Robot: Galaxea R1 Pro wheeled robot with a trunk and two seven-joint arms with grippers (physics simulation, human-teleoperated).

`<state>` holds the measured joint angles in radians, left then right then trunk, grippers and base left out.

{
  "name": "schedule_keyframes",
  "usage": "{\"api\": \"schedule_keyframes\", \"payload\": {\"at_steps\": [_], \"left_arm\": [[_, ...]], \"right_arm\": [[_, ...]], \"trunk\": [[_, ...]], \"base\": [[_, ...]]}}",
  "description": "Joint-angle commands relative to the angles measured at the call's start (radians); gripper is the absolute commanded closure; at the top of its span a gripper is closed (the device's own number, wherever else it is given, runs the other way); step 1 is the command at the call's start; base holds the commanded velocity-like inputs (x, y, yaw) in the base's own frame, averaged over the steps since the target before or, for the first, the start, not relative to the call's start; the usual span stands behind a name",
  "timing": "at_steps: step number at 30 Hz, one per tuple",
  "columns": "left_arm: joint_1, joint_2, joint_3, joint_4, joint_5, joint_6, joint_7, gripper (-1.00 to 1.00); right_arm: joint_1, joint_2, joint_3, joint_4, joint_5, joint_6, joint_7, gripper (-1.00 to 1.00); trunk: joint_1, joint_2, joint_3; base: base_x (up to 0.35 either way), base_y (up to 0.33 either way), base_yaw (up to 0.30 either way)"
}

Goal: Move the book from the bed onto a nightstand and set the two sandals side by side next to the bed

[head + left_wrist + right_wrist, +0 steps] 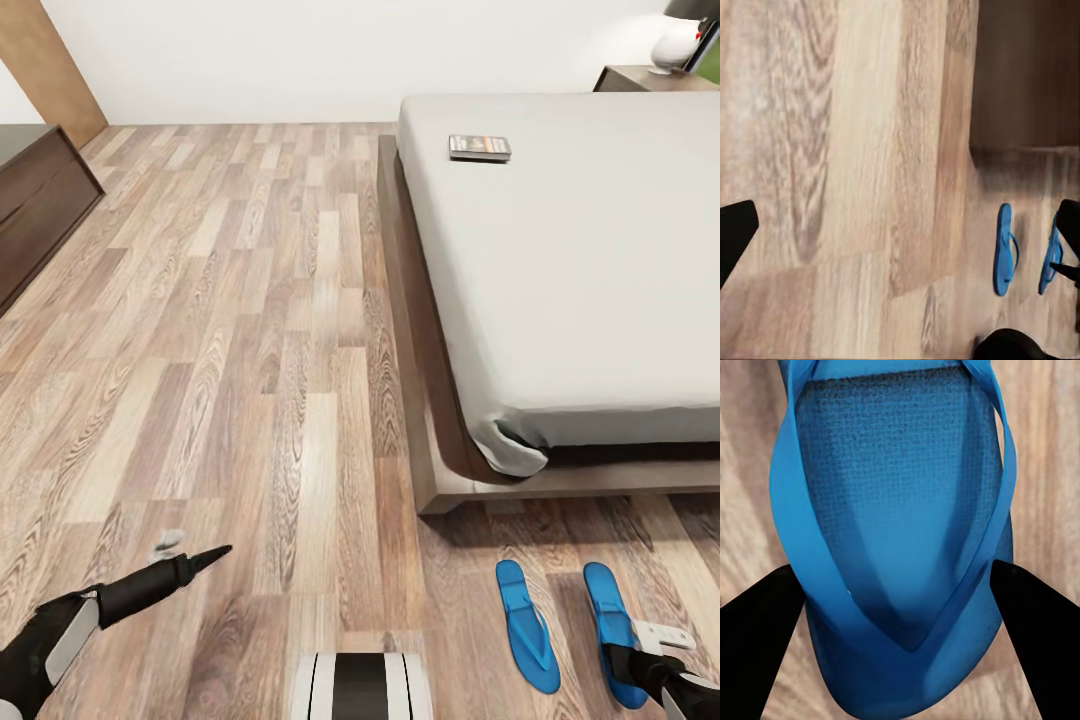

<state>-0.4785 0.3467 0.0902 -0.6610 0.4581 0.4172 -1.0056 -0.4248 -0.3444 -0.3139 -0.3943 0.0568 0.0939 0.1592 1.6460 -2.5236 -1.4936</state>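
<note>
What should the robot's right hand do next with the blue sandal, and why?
Probably keep the right gripper closed on the right sandal and carry it to its place by the bed. Its fingers are closed on the sides of the right sandal, which lies flat on the floor beside the left sandal by the bed. The book still needs moving.

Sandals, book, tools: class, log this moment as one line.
sandals: side by side, floor at bed foot | book: on bed | right tool: gripping right sandal | left tool: idle

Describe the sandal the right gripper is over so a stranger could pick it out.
Start at the bed and go to the floor at its foot, where two blue sandals lie side by side. Pick the right sandal; unlike the left sandal, it has the right gripper holding it.
</note>
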Motion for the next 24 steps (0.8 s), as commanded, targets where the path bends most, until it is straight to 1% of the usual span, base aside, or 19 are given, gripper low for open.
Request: {"api": "schedule_keyframes", "payload": {"at_steps": [1, 2, 3, 5, 6, 8, 10, 14, 22, 24], "left_arm": [[0.000, -0.001, 0.000, -0.083, 0.004, 0.068, -0.007, -1.00], [-0.001, -0.002, -0.001, -0.155, 0.004, 0.108, -0.010, -1.00], [-0.001, -0.003, -0.002, -0.209, 0.005, 0.133, -0.013, -1.00], [-0.001, -0.011, -0.005, -0.265, 0.004, 0.158, -0.013, -1.00], [-0.002, -0.020, -0.006, -0.279, 0.003, 0.163, -0.010, -1.00], [0.000, -0.040, -0.006, -0.291, -0.001, 0.168, -0.006, -1.00], [0.001, -0.050, -0.007, -0.290, -0.003, 0.170, -0.005, -1.00], [0.001, -0.055, -0.008, -0.289, -0.004, 0.171, -0.006, -1.00], [0.001, -0.057, -0.009, -0.287, -0.003, 0.171, -0.005, -1.00], [0.001, -0.057, -0.009, -0.287, -0.003, 0.172, -0.005, -1.00]], "right_arm": [[0.000, 0.001, -0.008, -0.002, 0.006, 0.006, 0.007, 1.00], [0.000, 0.001, -0.008, -0.002, 0.006, 0.006, 0.006, 1.00], [0.000, 0.001, -0.008, -0.002, 0.006, 0.006, 0.006, 1.00], [0.000, 0.001, -0.008, -0.002, 0.006, 0.006, 0.007, 1.00], [0.000, 0.001, -0.008, -0.003, 0.006, 0.006, 0.008, 1.00], [0.000, 0.001, -0.008, -0.003, 0.006, 0.007, 0.009, 1.00], [0.000, 0.001, -0.008, -0.003, 0.006, 0.007, 0.009, 1.00], [0.000, 0.001, -0.008, -0.003, 0.006, 0.007, 0.010, 1.00], [0.000, 0.001, -0.008, -0.004, 0.005, 0.007, 0.010, 1.00], [0.000, 0.001, -0.008, -0.005, 0.005, 0.007, 0.010, 1.00]], "trunk": [[0.000, 0.000, -0.001], [0.000, 0.000, -0.001], [0.000, 0.000, -0.001], [0.000, 0.000, -0.001], [0.000, 0.000, -0.001], [0.000, 0.000, -0.001], [0.000, 0.000, -0.005], [0.002, -0.001, -0.020], [0.006, -0.003, -0.051], [0.006, -0.003, -0.051]], "base": [[0.000, 0.000, 0.000], [0.000, 0.000, 0.000], [0.000, 0.000, 0.000], [0.000, 0.000, 0.000], [0.000, 0.000, 0.000], [0.000, 0.000, 0.000], [0.000, 0.000, 0.000], [0.000, 0.000, 0.000], [0.000, 0.000, 0.000], [0.000, 0.000, 0.000]]}}
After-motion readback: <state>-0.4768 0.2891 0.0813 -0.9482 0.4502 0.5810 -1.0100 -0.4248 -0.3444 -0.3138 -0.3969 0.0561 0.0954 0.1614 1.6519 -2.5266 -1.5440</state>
